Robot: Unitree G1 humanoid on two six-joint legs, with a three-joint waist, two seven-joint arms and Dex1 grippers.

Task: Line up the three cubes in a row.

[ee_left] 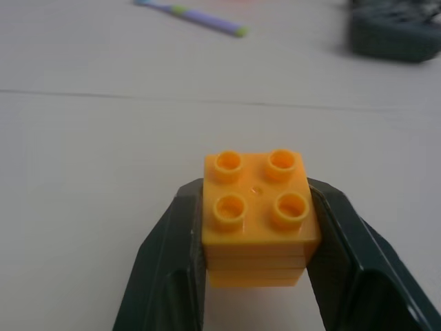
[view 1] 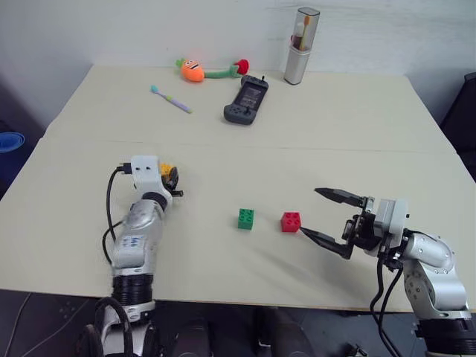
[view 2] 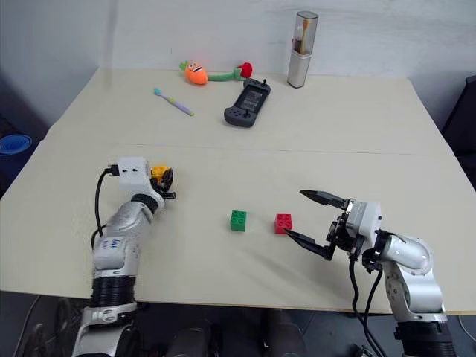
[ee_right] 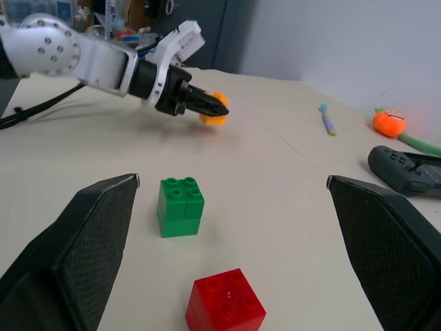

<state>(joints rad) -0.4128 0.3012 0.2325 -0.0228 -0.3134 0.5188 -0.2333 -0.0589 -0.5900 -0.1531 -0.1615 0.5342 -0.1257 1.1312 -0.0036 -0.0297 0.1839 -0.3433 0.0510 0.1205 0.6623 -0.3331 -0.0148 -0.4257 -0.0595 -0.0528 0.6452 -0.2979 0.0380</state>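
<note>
The left gripper [ee_left: 255, 227] is clamped on the yellow-orange studded plastic cube [ee_left: 256, 210], while the right gripper [view 1: 326, 216], jaws wide and empty, is held just beside the red cube [view 1: 291, 222], with the green cube [view 1: 245, 218] near it; no writing is legible.

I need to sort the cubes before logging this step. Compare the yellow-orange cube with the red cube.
The yellow-orange cube is clamped between the left gripper's fingers; the red cube sits free on the table. The yellow-orange cube is far off to the left of the green cube; the red cube stands close beside it, just ahead of the open right gripper. Both are small studded bricks of similar size, studs up.
</note>
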